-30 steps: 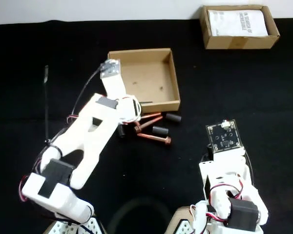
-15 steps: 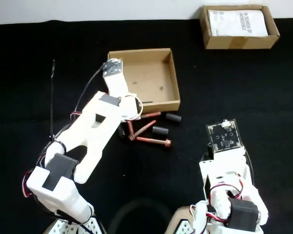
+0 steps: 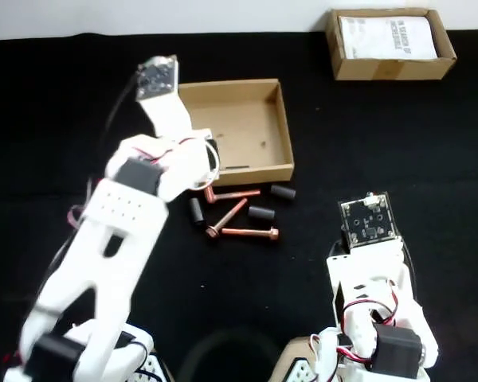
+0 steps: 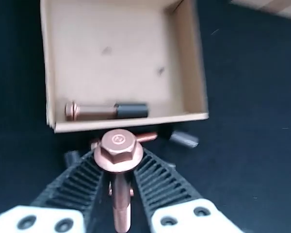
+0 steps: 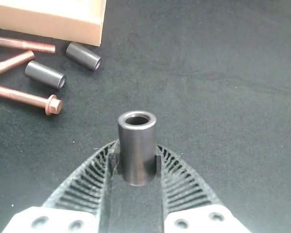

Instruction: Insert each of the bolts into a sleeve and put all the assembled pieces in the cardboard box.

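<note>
- Here's the left gripper [image 4: 117,159] clamped on a copper bolt [image 4: 118,144], head poking out past the jaws.
- And the right gripper [image 5: 136,149] pinches a dark sleeve [image 5: 137,128], open end showing.
- Beyond the bolt, the cardboard box [image 4: 196,73], one assembled piece [image 4: 106,110] inside.

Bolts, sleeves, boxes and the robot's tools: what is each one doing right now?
left tool, shut on a bolt.
right tool, shut on a sleeve, its hole empty.
cardboard box, open, one assembled piece lying inside.
loose bolts, three, lying bare on the table.
loose sleeves, three, lying empty on the table.
far box, open, a paper inside.
</note>
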Controlling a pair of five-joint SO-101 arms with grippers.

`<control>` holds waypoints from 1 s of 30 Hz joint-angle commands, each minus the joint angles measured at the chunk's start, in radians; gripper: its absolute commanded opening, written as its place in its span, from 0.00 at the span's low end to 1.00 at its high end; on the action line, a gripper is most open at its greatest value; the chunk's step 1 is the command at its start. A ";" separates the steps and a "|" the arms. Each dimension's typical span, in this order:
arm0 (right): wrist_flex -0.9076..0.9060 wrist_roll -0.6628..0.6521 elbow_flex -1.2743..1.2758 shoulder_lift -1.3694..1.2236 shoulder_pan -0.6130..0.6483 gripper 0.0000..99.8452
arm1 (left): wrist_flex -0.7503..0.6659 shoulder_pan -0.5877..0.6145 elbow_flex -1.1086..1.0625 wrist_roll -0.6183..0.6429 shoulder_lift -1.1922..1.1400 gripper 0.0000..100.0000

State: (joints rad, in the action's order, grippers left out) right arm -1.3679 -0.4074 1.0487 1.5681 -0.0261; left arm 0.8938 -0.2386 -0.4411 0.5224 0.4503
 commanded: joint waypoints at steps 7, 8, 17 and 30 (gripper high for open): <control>0.180 0.451 0.012 0.008 0.278 0.01 | -0.055 -0.119 -0.012 -0.206 0.443 0.01; 0.248 0.486 0.039 0.008 0.321 0.01 | -0.060 -0.150 -0.021 -0.239 0.483 0.01; 0.700 0.519 0.338 0.002 0.533 0.01 | -0.175 -0.148 -0.211 -0.381 0.610 0.01; 0.814 0.474 0.429 0.002 0.590 0.01 | -0.526 -0.200 -0.343 -0.394 0.461 0.01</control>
State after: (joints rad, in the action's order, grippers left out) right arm -0.5792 0.0790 1.4845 1.5681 0.5570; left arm 0.3997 -0.3997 -0.8201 0.1266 0.9597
